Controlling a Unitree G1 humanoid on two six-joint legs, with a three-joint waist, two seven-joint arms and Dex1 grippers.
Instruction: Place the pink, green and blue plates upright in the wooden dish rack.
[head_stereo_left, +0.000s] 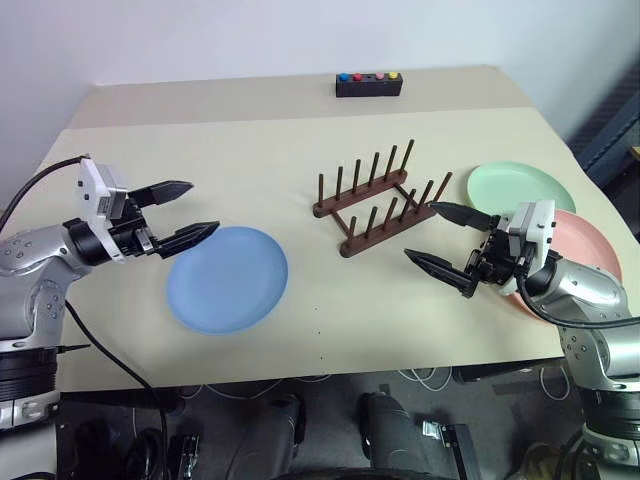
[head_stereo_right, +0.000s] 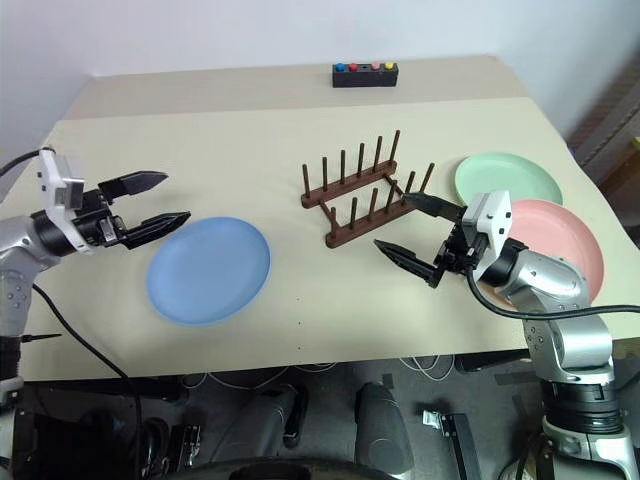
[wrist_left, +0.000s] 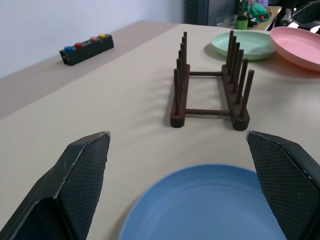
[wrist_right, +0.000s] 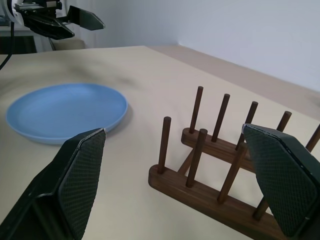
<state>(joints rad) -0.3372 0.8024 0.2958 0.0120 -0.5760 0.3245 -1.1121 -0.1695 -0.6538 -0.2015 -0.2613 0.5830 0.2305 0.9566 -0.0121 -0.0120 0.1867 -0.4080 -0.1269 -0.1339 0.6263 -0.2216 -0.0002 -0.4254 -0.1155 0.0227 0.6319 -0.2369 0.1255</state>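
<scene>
Wooden dish rack (head_stereo_left: 377, 199) sits mid-table, empty, pegs upright, long axis running from 8 to 2 o'clock in the head view. Blue plate (head_stereo_left: 227, 278) lies flat at the rack's 8 o'clock, well apart from it. Green plate (head_stereo_left: 520, 186) lies flat at the rack's 3 o'clock, near it; pink plate (head_stereo_left: 580, 245) is flat too, at the green one's 5 o'clock, rims touching or overlapping, cannot tell which. Left gripper (head_stereo_left: 190, 211) hovers at the blue plate's 10 o'clock edge, fingers spread wide, holding nothing, pointing toward the rack. Right gripper (head_stereo_left: 452, 243) is also wide apart and empty, just beside the rack's near end at its 4 o'clock, pink plate behind it. Black button box (head_stereo_left: 368, 83) stands at the far edge, 12 o'clock.
</scene>
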